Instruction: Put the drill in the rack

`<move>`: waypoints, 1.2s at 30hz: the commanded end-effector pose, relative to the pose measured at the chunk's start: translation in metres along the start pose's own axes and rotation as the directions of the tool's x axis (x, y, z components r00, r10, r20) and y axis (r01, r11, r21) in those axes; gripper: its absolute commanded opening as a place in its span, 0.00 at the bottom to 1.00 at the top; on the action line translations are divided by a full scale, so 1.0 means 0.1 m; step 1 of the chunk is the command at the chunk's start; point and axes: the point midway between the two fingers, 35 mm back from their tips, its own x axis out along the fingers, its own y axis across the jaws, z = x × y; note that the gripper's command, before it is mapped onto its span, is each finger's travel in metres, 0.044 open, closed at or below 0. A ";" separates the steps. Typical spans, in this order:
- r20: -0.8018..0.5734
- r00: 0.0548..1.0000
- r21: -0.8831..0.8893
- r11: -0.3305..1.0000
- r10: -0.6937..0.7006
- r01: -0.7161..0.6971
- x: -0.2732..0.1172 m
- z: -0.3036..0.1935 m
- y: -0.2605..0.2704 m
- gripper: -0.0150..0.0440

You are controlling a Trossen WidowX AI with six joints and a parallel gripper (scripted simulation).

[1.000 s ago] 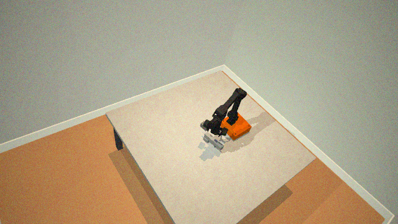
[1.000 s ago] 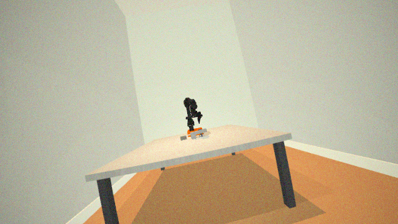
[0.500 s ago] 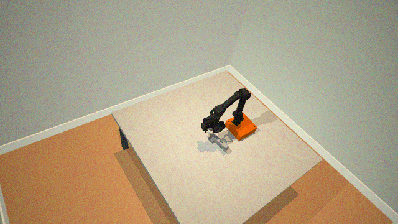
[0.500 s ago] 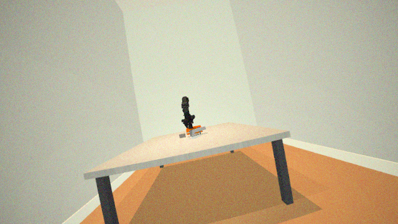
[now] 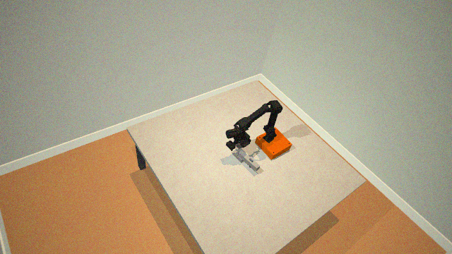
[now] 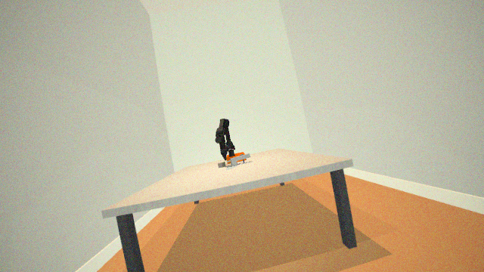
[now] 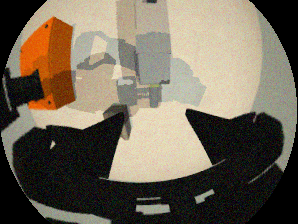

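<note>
My gripper [image 5: 237, 146] [image 6: 225, 158] [image 7: 156, 113] is open, with nothing between its fingers. A long grey fixture [image 5: 248, 161] [image 6: 240, 159] [image 7: 153, 55] stands on the table beside the robot base. In the wrist view it is ahead of the fingertips. At its near end, a grey end piece [image 7: 155, 96] with a small yellow-green mark joins by a thin bar to a small grey block [image 7: 126, 91]. I cannot tell which parts are the key and the drill. A separate dark grey block [image 6: 221, 165] [image 7: 117, 111], possibly the rack, is by the left fingertip, partly hidden by it in the wrist view.
The orange robot base [image 5: 275, 145] [image 6: 240, 154] [image 7: 61, 60] stands close beside the fixture, at the left in the wrist view. The pale table [image 5: 212, 197] [image 6: 189, 185] has its edges well away from the fixture. Shadows of the arm and fixture lie around them.
</note>
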 end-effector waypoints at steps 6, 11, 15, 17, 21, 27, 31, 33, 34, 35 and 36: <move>0.004 1.000 -0.016 1.000 0.002 -0.002 0.02 0.00 0.01 1.00; 0.004 1.000 -0.016 1.000 0.002 -0.002 0.06 0.01 0.01 1.00; 0.005 1.000 -0.016 1.000 0.002 -0.002 0.12 0.02 0.00 1.00; 0.005 1.000 -0.016 1.000 0.002 -0.002 0.16 0.03 0.00 1.00; 0.005 1.000 -0.016 1.000 0.002 -0.002 0.22 0.05 0.00 1.00; 0.005 1.000 -0.016 1.000 0.002 -0.002 0.32 0.08 0.00 1.00; 0.005 1.000 -0.016 1.000 0.002 -0.002 0.38 0.09 0.00 1.00; 0.005 1.000 -0.016 1.000 0.002 -0.002 0.41 0.10 0.01 1.00; 0.005 1.000 -0.016 1.000 0.002 -0.002 0.42 0.11 0.01 1.00; 0.006 1.000 -0.016 1.000 0.002 -0.002 0.44 0.11 0.01 1.00; 0.006 1.000 -0.016 1.000 0.002 -0.002 0.45 0.12 0.01 1.00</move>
